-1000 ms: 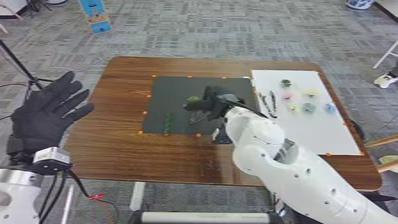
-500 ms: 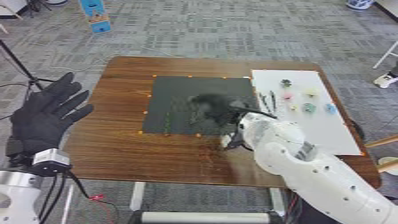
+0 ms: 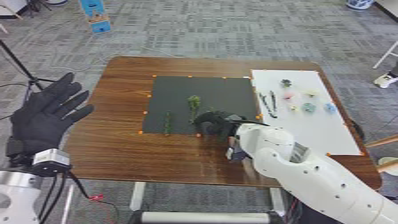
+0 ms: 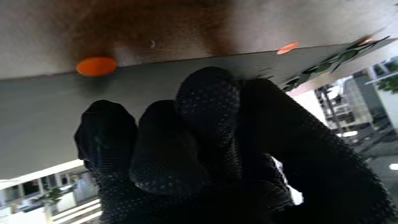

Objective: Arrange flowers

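In the head view my right hand (image 3: 213, 123) is low over the front right part of the black mat (image 3: 224, 92). A green sprig with a bushy head (image 3: 195, 101) lies upright on the mat, its stem running down beside that hand. Left of it lies a thin green stem (image 3: 168, 122). In the right wrist view, my right hand (image 4: 209, 120) is close over the mat, a leafy green stem (image 4: 333, 62) lies beyond it, and the glove hides what is beneath. My left hand (image 3: 46, 112) is held off the table's left side, open, with fingers spread.
A white sheet (image 3: 311, 135) on the right carries two dark leafy stems and several small flowers, among them a pink one (image 3: 288, 95) and a blue one (image 3: 330, 108). Orange dots (image 4: 96, 66) mark the mat's edges.
My right hand has moved from the middle of the mat toward its front edge, uncovering the bushy sprig. The left hand has stayed still.
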`<state>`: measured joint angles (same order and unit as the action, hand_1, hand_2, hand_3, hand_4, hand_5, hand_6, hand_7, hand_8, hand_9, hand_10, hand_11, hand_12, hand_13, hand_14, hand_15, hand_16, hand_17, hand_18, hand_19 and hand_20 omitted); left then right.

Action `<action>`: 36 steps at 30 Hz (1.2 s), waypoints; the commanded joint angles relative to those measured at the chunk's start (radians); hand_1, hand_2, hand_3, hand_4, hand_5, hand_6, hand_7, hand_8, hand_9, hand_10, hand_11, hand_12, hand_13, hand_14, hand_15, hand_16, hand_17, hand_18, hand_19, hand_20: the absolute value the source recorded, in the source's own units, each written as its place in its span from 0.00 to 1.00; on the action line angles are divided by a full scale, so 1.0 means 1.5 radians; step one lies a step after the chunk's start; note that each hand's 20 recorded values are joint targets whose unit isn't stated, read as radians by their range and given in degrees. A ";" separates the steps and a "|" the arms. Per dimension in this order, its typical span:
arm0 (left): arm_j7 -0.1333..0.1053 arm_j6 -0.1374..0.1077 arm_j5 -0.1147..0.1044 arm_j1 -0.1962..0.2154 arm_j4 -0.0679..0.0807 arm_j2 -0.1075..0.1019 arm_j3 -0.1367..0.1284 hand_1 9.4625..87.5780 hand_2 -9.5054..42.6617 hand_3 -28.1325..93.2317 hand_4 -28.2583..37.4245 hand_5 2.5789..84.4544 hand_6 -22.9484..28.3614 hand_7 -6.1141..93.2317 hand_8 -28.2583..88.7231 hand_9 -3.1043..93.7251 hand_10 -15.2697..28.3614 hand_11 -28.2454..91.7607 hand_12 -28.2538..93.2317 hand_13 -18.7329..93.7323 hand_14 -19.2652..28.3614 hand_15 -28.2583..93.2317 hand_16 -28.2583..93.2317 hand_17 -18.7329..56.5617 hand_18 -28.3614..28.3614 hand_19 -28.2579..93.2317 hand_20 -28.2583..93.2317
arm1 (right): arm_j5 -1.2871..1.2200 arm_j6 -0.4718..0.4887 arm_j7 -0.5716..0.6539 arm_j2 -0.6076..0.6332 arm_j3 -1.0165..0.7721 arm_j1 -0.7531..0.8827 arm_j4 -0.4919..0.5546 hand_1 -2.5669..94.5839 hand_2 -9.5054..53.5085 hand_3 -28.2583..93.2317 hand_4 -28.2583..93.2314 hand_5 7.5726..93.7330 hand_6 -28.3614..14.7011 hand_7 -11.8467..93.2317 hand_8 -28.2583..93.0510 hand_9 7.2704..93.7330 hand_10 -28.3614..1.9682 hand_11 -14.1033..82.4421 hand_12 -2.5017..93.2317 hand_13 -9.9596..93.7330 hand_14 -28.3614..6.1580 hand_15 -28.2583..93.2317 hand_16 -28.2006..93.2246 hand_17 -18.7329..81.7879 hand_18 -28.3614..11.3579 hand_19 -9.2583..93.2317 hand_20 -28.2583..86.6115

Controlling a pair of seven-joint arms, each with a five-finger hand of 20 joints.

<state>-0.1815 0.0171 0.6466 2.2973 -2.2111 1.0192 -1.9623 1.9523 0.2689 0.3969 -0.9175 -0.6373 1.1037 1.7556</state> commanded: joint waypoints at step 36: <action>-0.008 -0.011 0.001 0.017 -0.012 0.007 -0.005 0.14 0.01 0.81 0.00 0.32 0.50 0.23 0.17 0.30 0.61 0.37 0.36 0.36 0.70 0.36 0.26 0.15 0.96 0.59 0.24 | 0.084 -0.006 -0.142 0.165 0.252 -0.202 0.048 0.27 0.45 0.97 0.12 0.36 0.68 0.25 0.13 0.83 0.52 0.77 0.38 0.83 0.55 0.93 0.56 0.61 0.09 1.00 0.83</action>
<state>-0.1900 0.0126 0.6471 2.3183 -2.2212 1.0209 -1.9663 2.0646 0.2470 0.2084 -0.6856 -0.2792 0.7836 1.8258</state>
